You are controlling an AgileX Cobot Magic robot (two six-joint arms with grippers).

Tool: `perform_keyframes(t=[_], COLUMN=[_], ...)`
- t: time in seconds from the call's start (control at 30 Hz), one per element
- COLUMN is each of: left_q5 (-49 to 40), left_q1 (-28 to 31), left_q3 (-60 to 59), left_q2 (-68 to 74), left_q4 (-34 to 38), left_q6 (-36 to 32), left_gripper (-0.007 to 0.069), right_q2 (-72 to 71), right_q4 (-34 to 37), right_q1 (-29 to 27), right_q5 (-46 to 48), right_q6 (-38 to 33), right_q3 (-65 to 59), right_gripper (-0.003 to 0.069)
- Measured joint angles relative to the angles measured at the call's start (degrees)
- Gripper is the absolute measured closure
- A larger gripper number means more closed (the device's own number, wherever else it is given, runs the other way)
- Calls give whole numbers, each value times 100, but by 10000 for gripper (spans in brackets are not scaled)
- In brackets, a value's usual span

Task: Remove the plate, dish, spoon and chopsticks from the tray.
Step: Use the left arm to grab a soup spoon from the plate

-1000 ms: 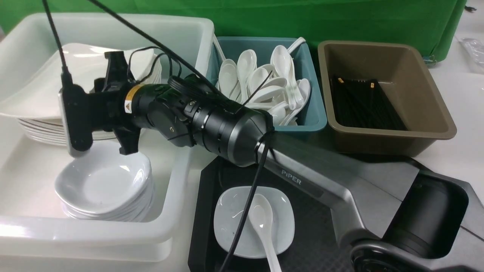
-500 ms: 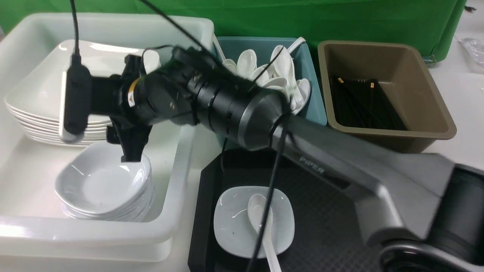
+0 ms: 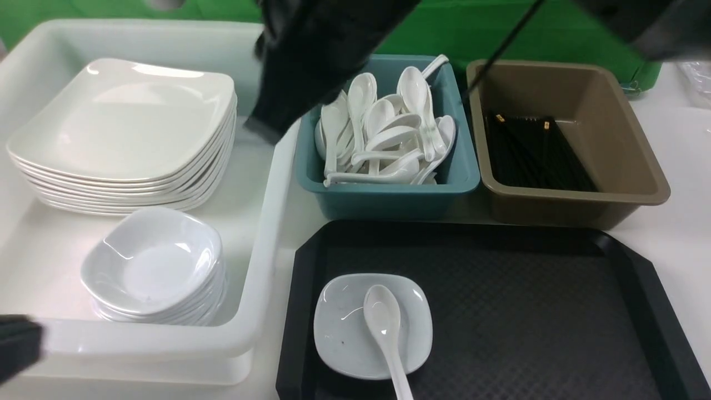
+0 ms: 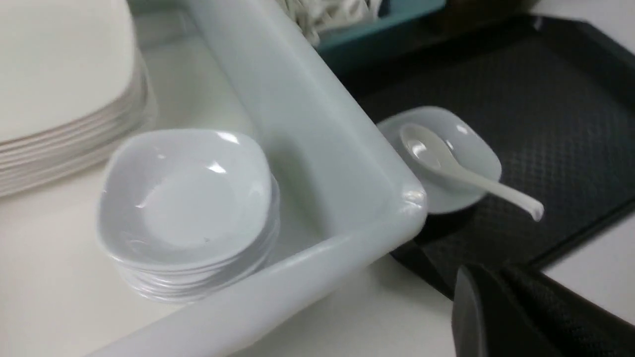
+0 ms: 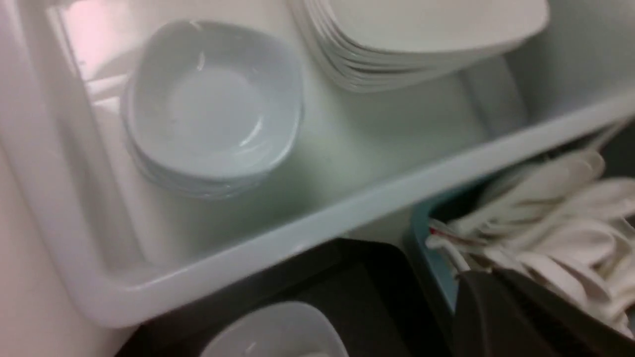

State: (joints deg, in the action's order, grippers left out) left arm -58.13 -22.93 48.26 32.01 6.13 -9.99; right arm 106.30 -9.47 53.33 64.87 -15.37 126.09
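Note:
The black tray (image 3: 500, 311) lies at the front right. On its left part sits the small white dish (image 3: 347, 333) (image 4: 471, 148), and the white spoon (image 3: 383, 325) (image 4: 436, 153) lies in it, handle toward me. A large white plate (image 3: 122, 116) tops the stack in the white tub (image 3: 266, 222). Black chopsticks (image 3: 533, 150) lie in the brown bin. My right gripper (image 5: 478, 285) is shut and empty, high above the teal bin's edge; in the front view its arm is a dark blur (image 3: 305, 61). My left gripper (image 4: 476, 272) (image 3: 16, 341) is shut and empty, high in front of the tub.
A stack of small dishes (image 3: 155, 266) stands in the tub's near part. The teal bin (image 3: 389, 194) behind the tray holds several white spoons. The brown bin (image 3: 627, 166) stands to its right. A green cloth hangs at the back.
The right arm has lifted off the tub and swung up and to the right, out of the middle of the view. Its jaws have closed. The top plate now lies flat on the stack.

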Motion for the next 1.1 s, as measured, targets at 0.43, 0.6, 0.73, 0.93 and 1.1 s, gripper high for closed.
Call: perform_keyframes(t=[0.43, 0.6, 0.73, 0.93, 1.1], left_q5=[832, 1354, 1383, 807, 461], left_q1=[-714, -1706, -2412, -2700, -2377], left_q3=[7, 328, 1042, 2388, 2990], left_q2=[3059, 4448, 5333, 6703, 7384], left_q4=[1077, 1123, 629, 0, -64], left_q6=[-402, 207, 1211, 2159, 2643], left_gripper=[607, 607, 607, 540, 359], right_q2=[-3997, -5458, -6242, -7182, -7706], right_q4=[-436, -448, -448, -448, -443], right_q1=[-109, -116, -116, -116, -116], right_q5=[-26, -128, -122, -128, -73], right_q6=[1913, 2437, 2528, 2538, 2538], right_q3=[-4854, -6370, -6906, -7313, -7370], right_gripper=[636, 628, 626, 624, 617])
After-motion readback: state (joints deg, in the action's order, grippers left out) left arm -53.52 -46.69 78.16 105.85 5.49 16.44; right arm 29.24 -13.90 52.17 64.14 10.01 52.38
